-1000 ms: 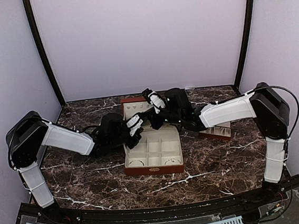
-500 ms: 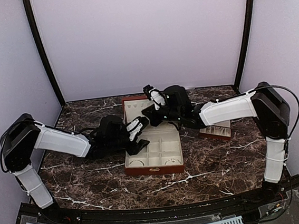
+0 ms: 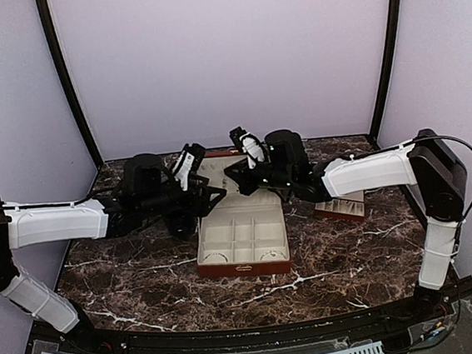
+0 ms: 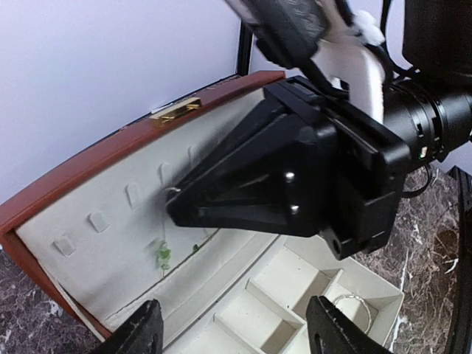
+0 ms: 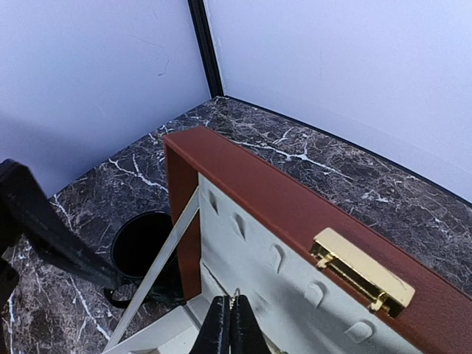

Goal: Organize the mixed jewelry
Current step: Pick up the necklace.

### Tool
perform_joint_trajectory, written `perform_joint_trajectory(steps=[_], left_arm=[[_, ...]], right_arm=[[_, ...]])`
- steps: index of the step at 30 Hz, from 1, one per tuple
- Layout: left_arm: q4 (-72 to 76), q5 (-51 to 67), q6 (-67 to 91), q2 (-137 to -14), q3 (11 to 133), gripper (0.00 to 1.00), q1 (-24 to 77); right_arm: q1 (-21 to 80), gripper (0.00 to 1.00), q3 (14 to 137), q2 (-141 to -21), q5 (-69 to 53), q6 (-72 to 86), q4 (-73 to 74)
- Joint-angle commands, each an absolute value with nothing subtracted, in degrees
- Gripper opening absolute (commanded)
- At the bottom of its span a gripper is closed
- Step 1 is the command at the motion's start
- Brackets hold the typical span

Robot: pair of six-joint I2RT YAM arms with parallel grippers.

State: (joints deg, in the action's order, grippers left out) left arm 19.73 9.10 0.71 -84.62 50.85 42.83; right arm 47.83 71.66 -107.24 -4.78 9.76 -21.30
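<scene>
Mixed jewelry [image 4: 350, 301], tiny pale metallic loops and studs, lies mostly inside the open red-brown box with cream lining [image 3: 243, 268] at the middle of the dark marble-patterned table [image 3: 337, 272]. One thin ring rests in a compartment on the right side of the box in the left wrist view. From above, faint loops show in the two near corner compartments.

The box's lid [image 5: 251, 184] stands upright at the far side, with a gold clasp [image 5: 359, 274] on its rim and rows of small slots in its cream lining. The right tool [image 5: 231, 308] is closed and its tips are pressed up to that lining. A tiny pale wire hook shows right at the tips (whether it is pinched between them or only touched, I cannot tell). Two small green beads [image 4: 164, 254] hang against the lining just below that spot.

The left tool [image 4: 234, 328] is open, its two fingers spread wide and gripping nothing. It hovers over the left side of the box, facing the lid and the right tool's black body.

A dark round cup [image 5: 144, 247] stands on the table just left of the box, under the left arm. A flat cream slotted tray [image 3: 339, 209] lies to the right of the box, partly hidden behind the right arm.
</scene>
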Motion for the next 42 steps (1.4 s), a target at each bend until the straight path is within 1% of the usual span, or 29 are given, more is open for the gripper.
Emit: perform_joint_trajectory(steps=[1,4,7,14,15,17,19,24,33,42], left_arm=[[19.58,17.45,11.06,-81.83,51.62,0.68,38.38],[21.66,22.90,11.85,-81.82,50.96,0.68,35.39],[21.70,24.48,8.98,-82.17,50.84,0.68,34.09],[28.49,29.44,9.25,-84.87,50.45,0.57,32.69],[29.57,29.71,9.23,-85.28,50.34,0.54,32.69],[32.01,29.59,8.89,-85.83,49.63,0.51,32.69],[34.32,28.49,8.05,-85.76,48.50,0.50,32.68],[35.22,28.20,3.84,-86.73,48.17,0.47,32.83],[35.16,29.11,0.49,-92.32,51.56,0.40,34.49],[37.05,23.57,-3.02,-99.48,56.58,0.34,37.43]], right_arm=[[46.59,0.00,69.72,-104.59,-8.03,11.97,-26.60],[46.24,0.00,69.51,-105.16,-9.45,12.21,-27.56],[46.00,0.00,69.31,-105.47,-10.44,12.31,-28.53],[45.58,0.00,69.33,-105.51,-11.70,12.46,-29.22],[45.53,0.00,69.28,-105.40,-11.79,12.51,-29.19],[45.53,0.00,68.23,-104.55,-11.79,12.57,-29.98],[45.54,0.00,66.60,-103.58,-11.47,12.57,-30.79],[45.45,0.00,65.07,-102.21,-11.15,12.66,-30.21],[45.43,0.00,63.37,-100.29,-12.16,13.59,-30.22],[45.42,0.00,62.06,-99.75,-12.40,14.54,-30.77]])
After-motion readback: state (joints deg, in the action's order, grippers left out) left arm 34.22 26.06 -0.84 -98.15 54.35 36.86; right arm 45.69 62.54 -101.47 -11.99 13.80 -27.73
